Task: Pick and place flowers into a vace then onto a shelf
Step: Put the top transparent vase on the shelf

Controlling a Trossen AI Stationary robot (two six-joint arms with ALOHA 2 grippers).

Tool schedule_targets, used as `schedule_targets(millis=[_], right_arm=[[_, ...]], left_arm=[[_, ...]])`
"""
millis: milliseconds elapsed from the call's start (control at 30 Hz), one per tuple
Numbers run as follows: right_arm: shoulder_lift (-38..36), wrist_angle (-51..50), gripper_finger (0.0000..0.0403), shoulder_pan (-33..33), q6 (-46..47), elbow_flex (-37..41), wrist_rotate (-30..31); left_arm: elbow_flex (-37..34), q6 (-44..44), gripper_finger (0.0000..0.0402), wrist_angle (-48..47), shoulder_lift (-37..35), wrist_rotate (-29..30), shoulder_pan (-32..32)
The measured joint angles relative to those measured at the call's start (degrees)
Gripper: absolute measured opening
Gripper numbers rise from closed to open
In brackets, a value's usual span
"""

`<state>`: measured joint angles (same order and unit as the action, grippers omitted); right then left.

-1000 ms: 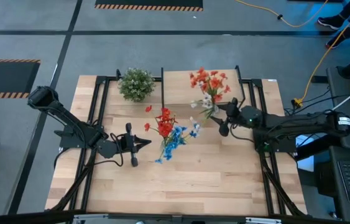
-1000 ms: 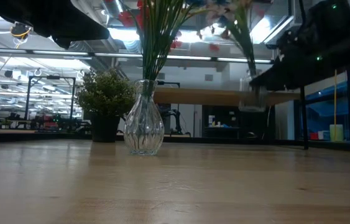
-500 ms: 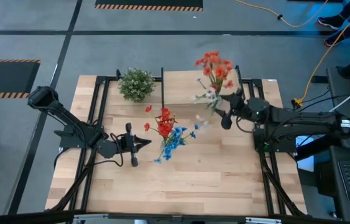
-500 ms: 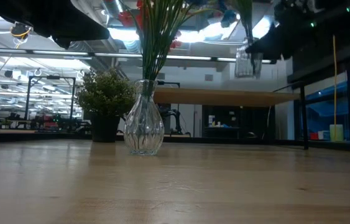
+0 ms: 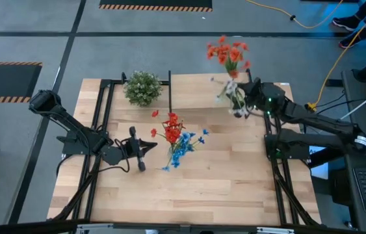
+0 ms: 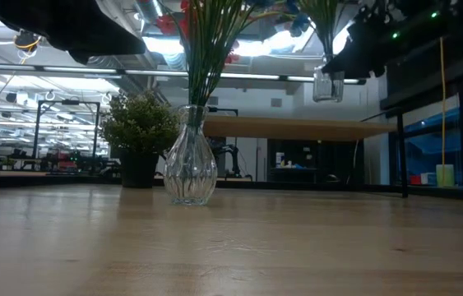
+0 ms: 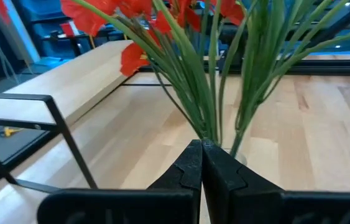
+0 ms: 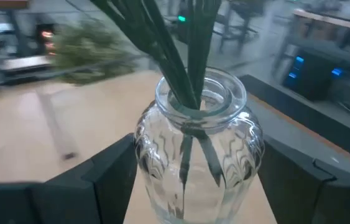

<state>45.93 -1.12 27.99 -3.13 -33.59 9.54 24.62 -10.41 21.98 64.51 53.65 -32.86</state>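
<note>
A clear ribbed glass vase [image 8: 193,155] with red-orange flowers [image 5: 227,52] and a pale spray [image 5: 225,88] is held in the air by my right gripper [image 5: 238,107], above the shelf [image 6: 297,127] near the table's far right corner. A second glass vase [image 6: 190,164] stands on its base mid-table and holds red [image 5: 171,130] and blue flowers [image 5: 184,146]. My left gripper [image 7: 201,162] is shut and touches nothing. It is held well above the table, just left of that standing vase [image 5: 173,149]. My right gripper pinches the glass vase's rounded body [image 8: 249,155] between its two fingers [image 8: 100,180], one on each side. The fingers come level from the table's right side. The vase [image 6: 323,85] is lifted clear and about upright, and its stems rise out of the neck.
A bushy green-white potted plant [image 5: 142,88] stands at the table's far left, beside the shelf [image 5: 189,88]. Black frame rails [image 5: 101,149] run along both sides of the wooden tabletop [image 5: 189,195]. The near half of the tabletop is bare wood.
My right gripper has risen with the vase from about shelf height to well above it. It has also moved toward the table's far edge and a little to the right. The flowers went with it. The standing vase has kept still.
</note>
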Motion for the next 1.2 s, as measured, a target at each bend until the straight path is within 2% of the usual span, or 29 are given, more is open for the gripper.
schedule_targets(millis=[167, 433, 600, 833, 1200], right_arm=[[2.44, -0.18, 0.0283, 5.17, -0.16, -0.55, -5.51], [6.21, -0.03, 0.0283, 9.31, 1.07, -2.77, -8.17], [8.03, 0.81, 0.0283, 13.11, 1.58, -3.65, -7.71], [9.20, 5.79, 0.0283, 16.33, 4.40, -0.22, -10.94], [9.09, 3.25, 0.0283, 16.66, 0.63, 0.14, -7.51]], left_arm=[[0.00, -1.05, 0.0001, 0.00, 0.00, -2.81, 0.00], [0.00, -2.39, 0.0001, 0.02, 0.00, -3.19, 0.00], [0.00, -0.99, 0.0001, 0.02, 0.00, -2.20, 0.02], [0.00, 0.56, 0.0001, 0.02, 0.00, -2.12, 0.02], [0.00, 0.69, 0.0001, 0.02, 0.00, -2.16, 0.02]])
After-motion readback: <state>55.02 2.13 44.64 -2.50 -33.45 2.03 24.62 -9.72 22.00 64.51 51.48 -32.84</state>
